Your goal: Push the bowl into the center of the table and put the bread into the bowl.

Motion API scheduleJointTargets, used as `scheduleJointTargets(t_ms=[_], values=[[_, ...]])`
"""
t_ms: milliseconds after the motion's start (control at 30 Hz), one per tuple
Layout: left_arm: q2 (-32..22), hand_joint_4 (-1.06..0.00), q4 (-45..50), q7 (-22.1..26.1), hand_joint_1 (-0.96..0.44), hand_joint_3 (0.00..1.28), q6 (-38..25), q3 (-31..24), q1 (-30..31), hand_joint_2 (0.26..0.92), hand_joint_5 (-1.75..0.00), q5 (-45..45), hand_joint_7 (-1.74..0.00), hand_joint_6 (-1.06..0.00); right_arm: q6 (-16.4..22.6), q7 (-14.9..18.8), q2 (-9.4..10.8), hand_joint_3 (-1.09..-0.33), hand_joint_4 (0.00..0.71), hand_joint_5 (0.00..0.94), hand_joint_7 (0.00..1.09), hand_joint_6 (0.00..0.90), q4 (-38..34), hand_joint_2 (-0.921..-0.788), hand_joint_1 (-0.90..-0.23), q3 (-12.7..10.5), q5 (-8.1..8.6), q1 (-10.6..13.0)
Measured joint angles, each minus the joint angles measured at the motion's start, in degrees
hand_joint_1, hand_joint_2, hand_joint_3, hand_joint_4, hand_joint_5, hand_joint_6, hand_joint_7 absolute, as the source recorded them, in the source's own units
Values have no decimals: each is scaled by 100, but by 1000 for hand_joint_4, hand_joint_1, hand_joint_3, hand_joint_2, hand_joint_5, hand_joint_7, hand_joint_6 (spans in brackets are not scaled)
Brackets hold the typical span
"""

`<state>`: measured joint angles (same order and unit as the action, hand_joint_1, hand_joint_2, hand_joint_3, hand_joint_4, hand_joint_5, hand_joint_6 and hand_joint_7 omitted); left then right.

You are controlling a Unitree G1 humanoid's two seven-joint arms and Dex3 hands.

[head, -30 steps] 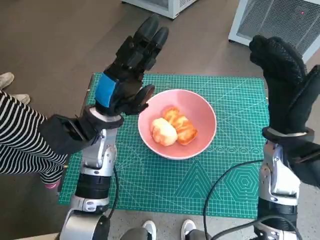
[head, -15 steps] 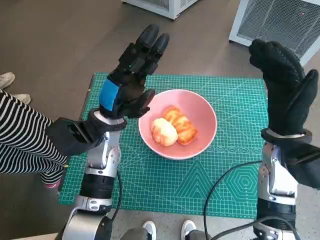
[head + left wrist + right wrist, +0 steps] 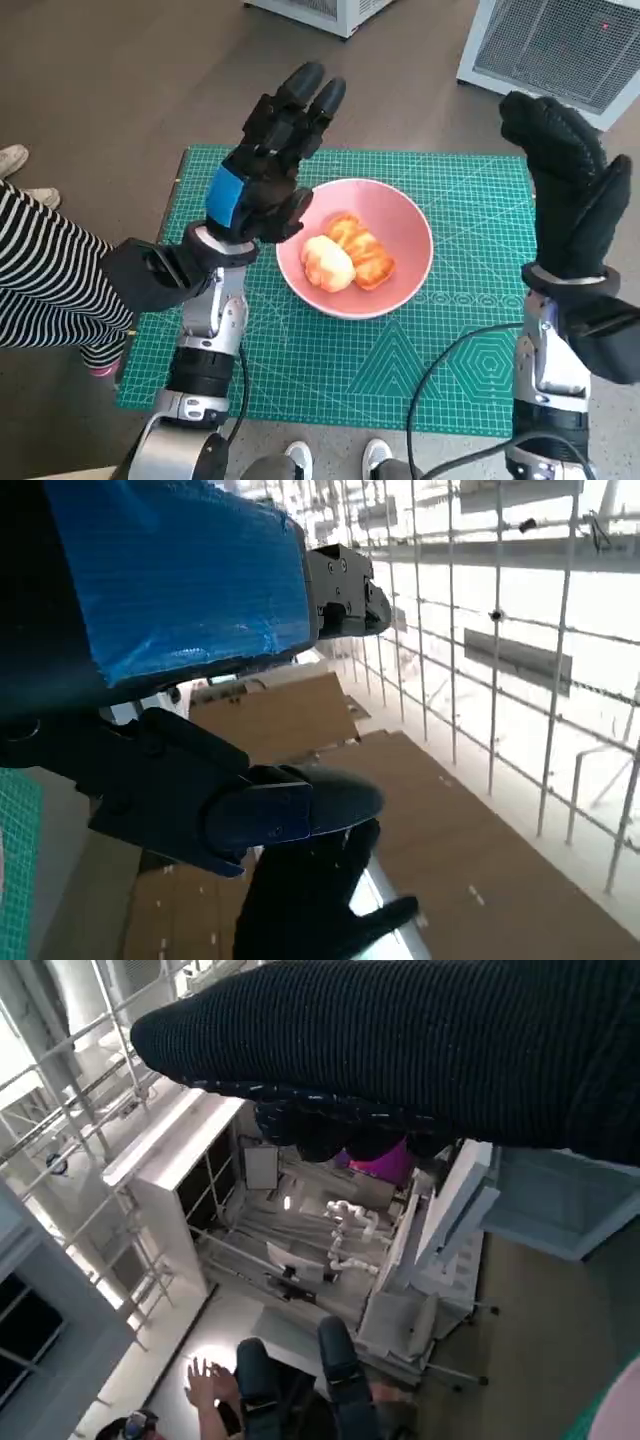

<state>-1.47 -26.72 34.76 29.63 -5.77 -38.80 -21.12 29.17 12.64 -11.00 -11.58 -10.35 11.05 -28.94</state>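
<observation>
A pink bowl (image 3: 400, 219) sits near the middle of the green cutting mat (image 3: 460, 340) in the head view. Two pieces of golden bread (image 3: 345, 254) lie inside it. My left hand (image 3: 268, 165) is raised above the mat just left of the bowl, fingers stretched out and apart, holding nothing. My right hand (image 3: 568, 190) is lifted high at the mat's right edge, fingers extended, empty. In the left wrist view the left hand (image 3: 190, 670) points up at the room, and the right hand (image 3: 305, 905) shows beyond it. The right hand (image 3: 420, 1050) crosses the top of the right wrist view.
A person's striped sleeve (image 3: 45, 290) reaches in at the left, beside my left forearm. Feet (image 3: 335, 458) show at the table's near edge. White appliances (image 3: 560, 45) stand on the floor beyond the table. A black cable (image 3: 450, 370) curves over the mat near my right arm.
My left hand has drifted slightly right and down, closer to the bowl's rim. The right hand has barely moved. Bowl and bread stay put.
</observation>
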Motion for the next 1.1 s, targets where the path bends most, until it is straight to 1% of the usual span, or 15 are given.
scheduleJointTargets(t_ms=[200,400,533,900,1100], values=[[-3,-1,-103,206,-674,489,55,-12,-50,912,-151,-39,-363,1,278,51,-1,-736,134,6,542,14,-319,-921,-697,10,4,-4],[0,1,-176,291,-675,495,106,-76,-76,904,-167,-139,-368,1,470,130,-2,-735,140,8,540,16,-600,-921,-695,9,11,-19],[2,1,-207,288,-675,503,158,-126,-94,897,-185,-149,-374,1,526,165,-4,-734,145,10,538,17,-671,-921,-694,9,15,-28],[65,1,-218,260,-665,535,268,-169,-103,874,-197,-149,-377,1,530,193,-5,-733,151,10,533,23,-659,-921,-693,23,15,-53],[98,1,-240,260,-659,592,273,-185,-103,844,-183,-150,-380,1,528,193,-5,-733,152,9,531,26,-598,-921,-693,35,14,-53]])
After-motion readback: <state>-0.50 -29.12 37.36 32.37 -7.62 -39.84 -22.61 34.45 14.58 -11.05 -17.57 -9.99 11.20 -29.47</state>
